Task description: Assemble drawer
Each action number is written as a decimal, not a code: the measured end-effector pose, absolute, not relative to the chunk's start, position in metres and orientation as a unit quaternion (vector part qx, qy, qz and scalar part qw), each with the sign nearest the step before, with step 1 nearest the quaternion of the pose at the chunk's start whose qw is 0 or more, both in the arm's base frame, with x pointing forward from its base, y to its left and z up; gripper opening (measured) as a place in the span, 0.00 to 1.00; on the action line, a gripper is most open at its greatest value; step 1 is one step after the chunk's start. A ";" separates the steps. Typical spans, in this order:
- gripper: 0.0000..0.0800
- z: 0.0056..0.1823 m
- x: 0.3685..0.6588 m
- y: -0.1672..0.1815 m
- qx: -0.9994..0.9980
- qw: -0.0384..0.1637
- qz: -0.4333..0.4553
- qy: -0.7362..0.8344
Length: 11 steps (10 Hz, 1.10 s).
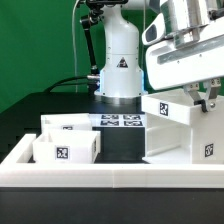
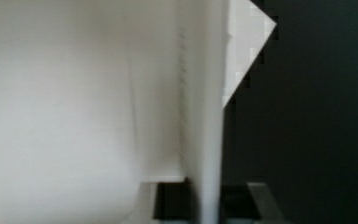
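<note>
The drawer's big open-fronted white box [image 1: 180, 128] stands on the black table at the exterior view's right, with a tag on its top and one low on its front. My gripper [image 1: 196, 97] comes down onto its top right edge. In the wrist view a thin white wall of the box [image 2: 208, 100] runs between my fingertips, and the gripper [image 2: 217, 203] is shut on it. Two small white trays lie at the exterior view's left: one in front [image 1: 66, 151] with a tag facing the camera, the other [image 1: 72, 125] just behind it.
The marker board [image 1: 122, 120] lies flat between the trays and the robot's white base [image 1: 118, 62]. A long low white rail [image 1: 110, 181] edges the table's front and left side. A green backdrop stands behind.
</note>
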<state>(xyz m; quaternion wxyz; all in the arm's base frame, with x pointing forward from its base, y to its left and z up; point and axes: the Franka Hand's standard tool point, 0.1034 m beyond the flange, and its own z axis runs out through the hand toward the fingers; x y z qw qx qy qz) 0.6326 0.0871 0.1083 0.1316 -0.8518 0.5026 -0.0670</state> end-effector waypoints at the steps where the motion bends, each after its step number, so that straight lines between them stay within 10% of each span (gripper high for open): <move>1: 0.07 0.108 0.633 0.087 -0.841 0.135 -0.064 0.520; 11: 0.07 0.109 0.651 0.080 -0.704 0.139 -0.030 0.695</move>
